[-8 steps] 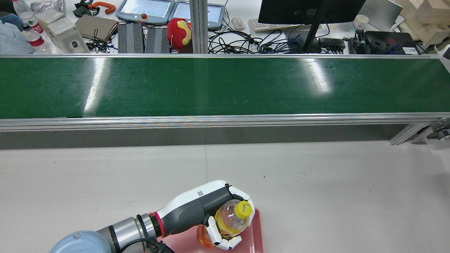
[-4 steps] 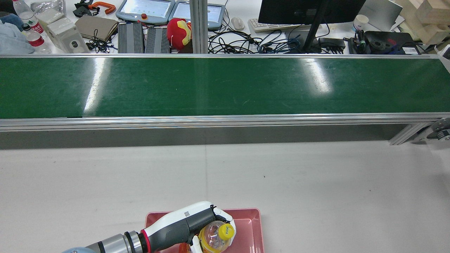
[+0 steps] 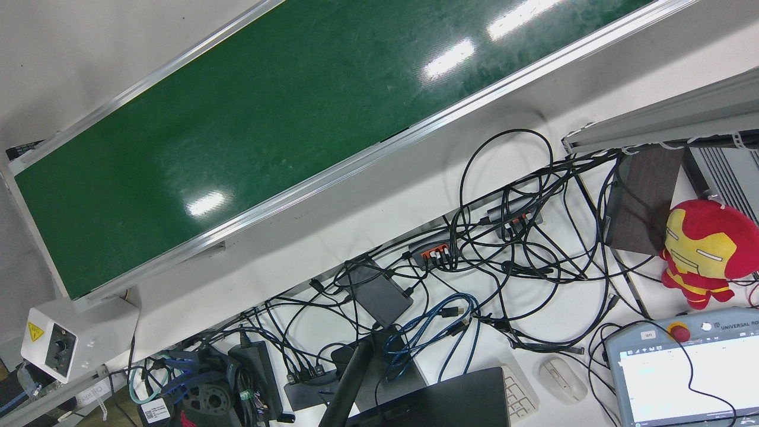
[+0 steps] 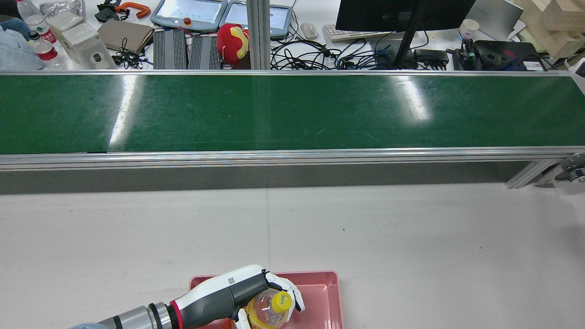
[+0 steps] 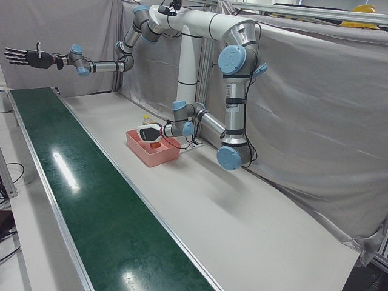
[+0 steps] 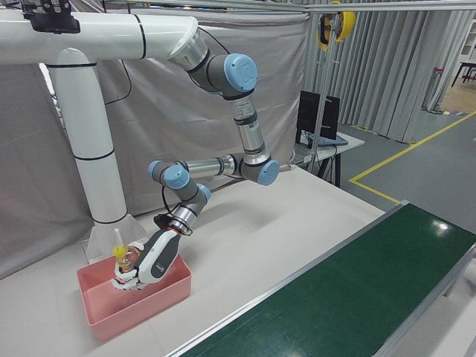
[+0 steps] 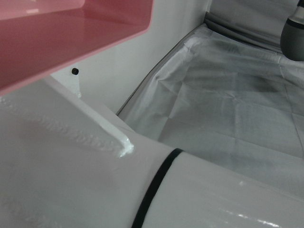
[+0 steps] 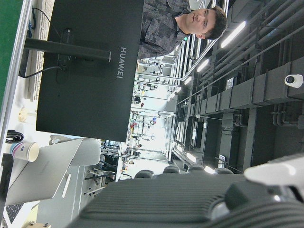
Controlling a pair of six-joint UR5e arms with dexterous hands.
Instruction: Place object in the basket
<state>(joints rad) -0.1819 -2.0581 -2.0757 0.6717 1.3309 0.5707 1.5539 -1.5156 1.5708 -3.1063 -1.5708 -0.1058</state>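
My left hand [image 4: 237, 292] is shut on a clear bottle [image 4: 269, 310] with a yellow cap and a yellow and orange label. It holds the bottle low inside the pink basket [image 4: 327, 292] at the near edge of the white table. The right-front view shows the same hand [image 6: 158, 256], bottle [image 6: 126, 259] and basket [image 6: 141, 306]. In the left-front view the hand [image 5: 150, 131] is over the basket [image 5: 159, 156]. My right hand [image 5: 24, 57] is open and empty, raised high above the far end of the belt. The left hand view shows the basket's wall [image 7: 71, 38].
A long green conveyor belt [image 4: 292, 112] with metal rails runs across the table beyond the basket, and also shows in the left-front view [image 5: 91, 206]. Behind it a desk holds a monitor [image 4: 402, 13], cables, teach pendants and a red plush toy [image 4: 233, 43].
My left hand has moved down and toward the table's near edge with the bottle, from above the basket to low inside it.
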